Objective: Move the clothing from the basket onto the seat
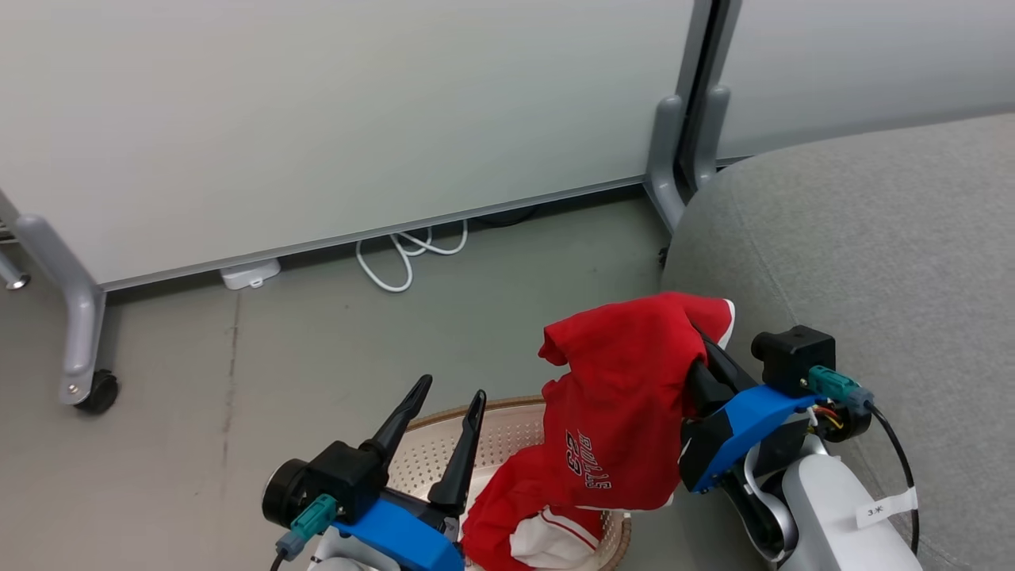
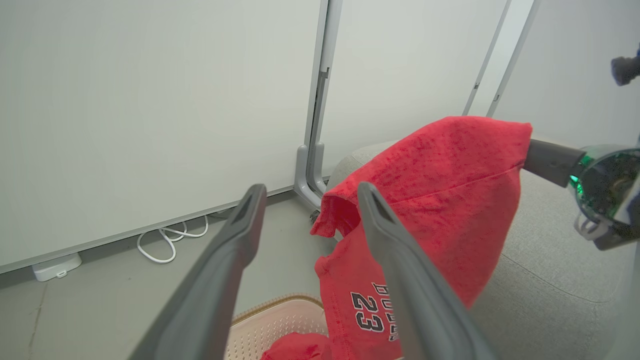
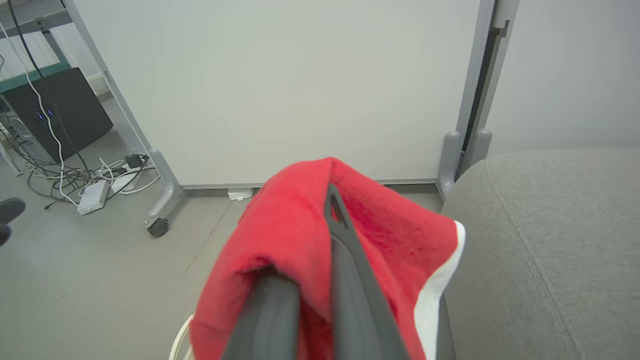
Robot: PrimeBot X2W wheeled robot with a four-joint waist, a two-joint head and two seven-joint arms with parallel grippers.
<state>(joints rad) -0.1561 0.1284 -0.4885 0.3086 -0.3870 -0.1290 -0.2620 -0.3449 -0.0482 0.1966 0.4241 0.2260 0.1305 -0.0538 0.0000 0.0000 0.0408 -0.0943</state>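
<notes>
Right claw [image 1: 706, 345] pinches limp red clothing [image 1: 618, 396] hanging over perforated oval basket [image 1: 432, 456].

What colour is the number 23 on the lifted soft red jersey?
Black, outlined white; the number 23 on the red jersey shows best in the left wrist view.

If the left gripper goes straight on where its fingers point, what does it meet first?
Likely the grey partition foot; on the way the left gripper may brush the hanging red jersey. Depth is unclear.

"23" on the red garment [image 2: 450, 200]
</notes>
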